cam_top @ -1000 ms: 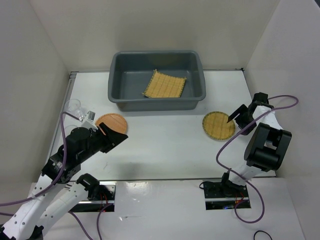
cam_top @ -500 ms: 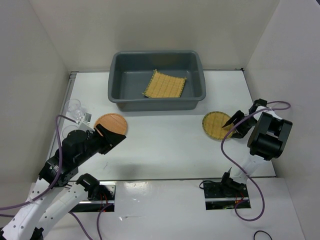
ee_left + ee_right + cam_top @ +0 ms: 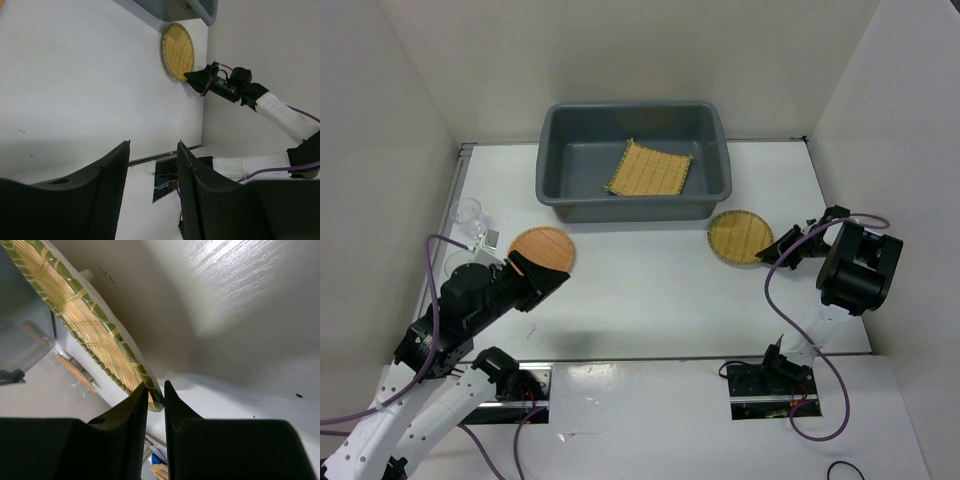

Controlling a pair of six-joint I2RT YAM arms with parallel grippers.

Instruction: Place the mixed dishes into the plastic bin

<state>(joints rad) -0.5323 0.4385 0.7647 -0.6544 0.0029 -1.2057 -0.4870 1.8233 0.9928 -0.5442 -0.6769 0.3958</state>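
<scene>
Both fingers of the right gripper (image 3: 156, 391) are clamping only the nearest rim of the round yellow woven plate (image 3: 82, 322) stretching ahead of them, risking a slip or droop while carrying it to the plastic bin (image 3: 620, 206) beyond.

Both the left arm (image 3: 470, 300) and the right arm (image 3: 855, 270) are white-shelled links joined by bulky black joint housings. A purple cable (image 3: 766, 285) loops loosely along each. The left gripper (image 3: 153, 146) has matte black fingers (image 3: 112, 190) with finely cross-hatched inner faces.
</scene>
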